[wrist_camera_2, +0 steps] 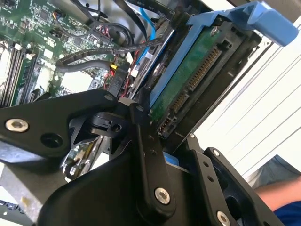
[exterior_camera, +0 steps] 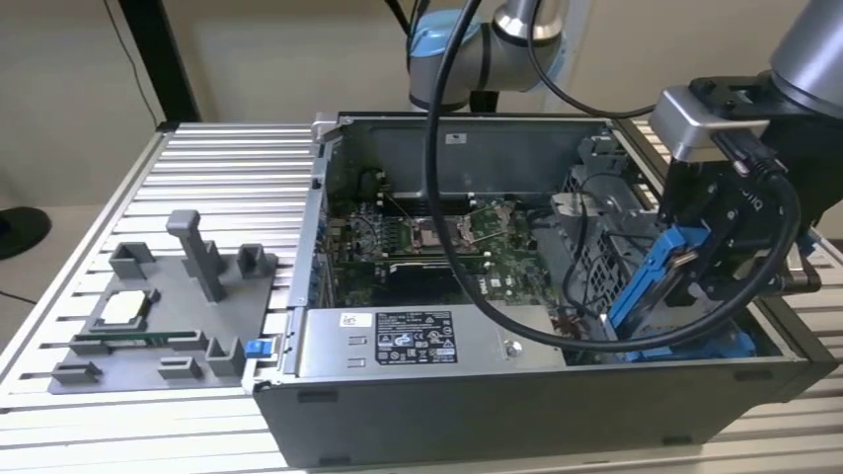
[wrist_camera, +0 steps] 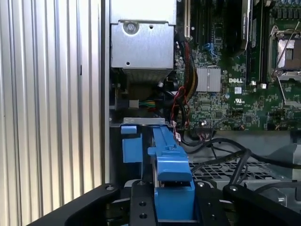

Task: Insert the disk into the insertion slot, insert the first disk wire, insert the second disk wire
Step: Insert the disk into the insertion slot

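Above the slatted table (exterior_camera: 224, 158), the fingers (wrist_camera_2: 143, 132) clamp the steeply tilted disk (exterior_camera: 654, 286).

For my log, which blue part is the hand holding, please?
The framed disk tilted over the case, not the small clip by the grey tray.

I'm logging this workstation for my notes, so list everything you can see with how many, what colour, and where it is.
computer case: one, grey, open, on the table.
motherboard: one, green, inside the case.
power-supply box: one, grey with a sticker, in the case at the exterior view's left.
insertion slot: one, grey with blue rails, in the case at the exterior view's right.
cables: several, black, inside the case.
parts tray: one, grey, beside the case.
table: one, silver, slatted.
disk: one, blue carrier, tilted over the slot.
arm: one, grey and blue, above the case.
hand: one, black, shut on the disk.
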Available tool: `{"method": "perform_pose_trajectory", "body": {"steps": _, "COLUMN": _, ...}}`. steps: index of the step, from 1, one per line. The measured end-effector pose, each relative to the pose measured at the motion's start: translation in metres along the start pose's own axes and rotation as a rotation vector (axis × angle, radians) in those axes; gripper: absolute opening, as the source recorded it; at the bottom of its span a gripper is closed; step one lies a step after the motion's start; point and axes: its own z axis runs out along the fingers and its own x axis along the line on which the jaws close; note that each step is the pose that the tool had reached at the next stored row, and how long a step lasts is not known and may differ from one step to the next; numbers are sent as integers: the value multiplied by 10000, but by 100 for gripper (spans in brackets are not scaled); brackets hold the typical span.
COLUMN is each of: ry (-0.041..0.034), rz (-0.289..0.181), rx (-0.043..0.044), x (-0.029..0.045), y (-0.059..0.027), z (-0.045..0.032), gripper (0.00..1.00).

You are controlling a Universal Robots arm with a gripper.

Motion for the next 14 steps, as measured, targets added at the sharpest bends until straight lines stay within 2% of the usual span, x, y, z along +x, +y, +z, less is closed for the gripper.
{"method": "perform_pose_trajectory", "body": {"steps": 5, "ry": -13, "rz": -1, "rx": -10, "x": 3, "y": -2, "z": 56, "gripper": 0}}
{"method": "perform_pose_trajectory", "body": {"steps": 6, "ry": -31, "rz": -3, "rx": -14, "x": 2, "y": -4, "z": 64, "gripper": 100}}
{"method": "perform_pose_trajectory", "body": {"steps": 10, "ry": -11, "rz": 0, "rx": -20, "x": 4, "y": -2, "z": 60, "gripper": 100}}
{"method": "perform_pose_trajectory", "body": {"steps": 14, "ry": -43, "rz": 1, "rx": -25, "x": -2, "y": 1, "z": -42, "gripper": 100}}
